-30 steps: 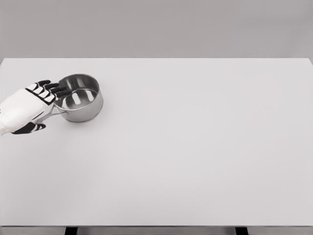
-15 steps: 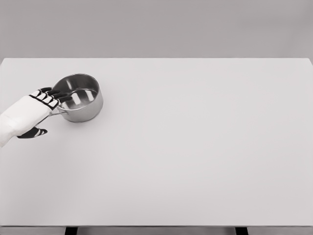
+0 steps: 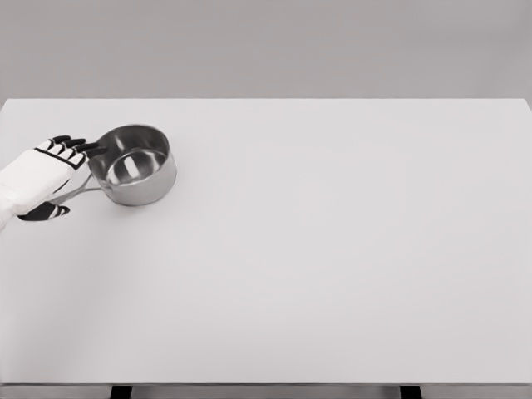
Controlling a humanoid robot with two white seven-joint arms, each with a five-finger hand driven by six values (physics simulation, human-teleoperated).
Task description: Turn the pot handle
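Since the earlier frames, the left hand (image 3: 48, 176) has drawn back leftward: its fingertips (image 3: 90, 148), previously over the rim of the pot (image 3: 132, 165), now lie at the rim's outer left edge. The pot itself has barely shifted.

Task status: the handle (image 3: 77, 190) points to the lower left, toward the hand, and runs under the palm. Judged from this, rotation is at an early stage, and most of the turn remains to be done.

Hand state: fingers extended and close together, thumb below the handle; whether the handle is actually pinched cannot be determined.

Pot description: small, polished steel, round, upright and empty, with a thin metal handle. It stands near the left edge of the white tabletop (image 3: 332, 249).
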